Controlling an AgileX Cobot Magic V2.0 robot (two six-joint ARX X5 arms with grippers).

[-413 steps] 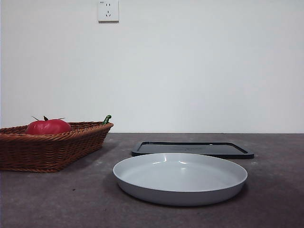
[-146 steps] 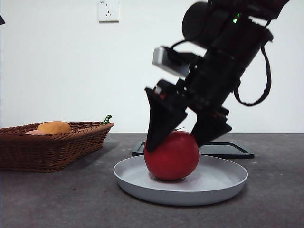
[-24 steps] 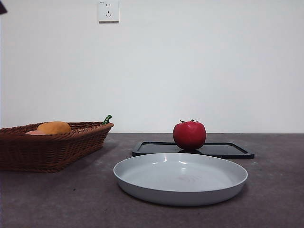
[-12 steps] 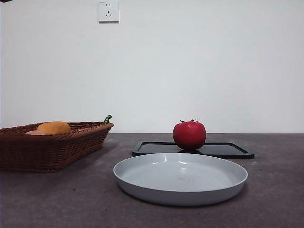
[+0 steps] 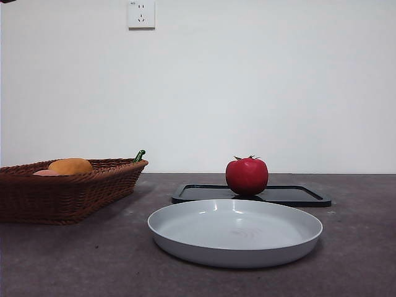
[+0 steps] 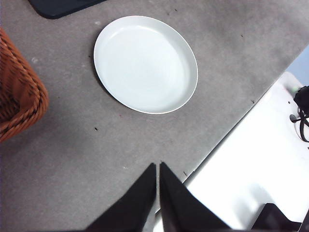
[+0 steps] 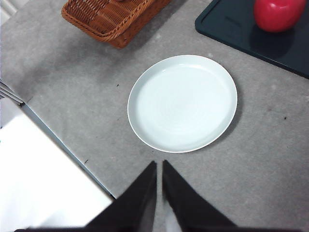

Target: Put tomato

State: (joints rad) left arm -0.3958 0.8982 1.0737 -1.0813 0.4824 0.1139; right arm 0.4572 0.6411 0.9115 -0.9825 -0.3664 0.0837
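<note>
Red tomato (image 5: 247,176) on tray (image 5: 291,194) — grippers apart

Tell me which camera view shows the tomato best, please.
The front view: the whole tomato shows there, stem up, standing on the black tray behind the grey plate. The right wrist view cuts it off at the picture's edge. The left wrist view does not show it.

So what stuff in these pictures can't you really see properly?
- The wicker basket: in the front view its near wall hides most of what lies inside; only the tops of an orange-yellow fruit, something pink and a green tip show.
- The tomato: cut off by the right wrist picture's edge.
- The black tray: only a corner shows in the left wrist view.
- The wall socket: cut off by the front view's top edge.
</note>
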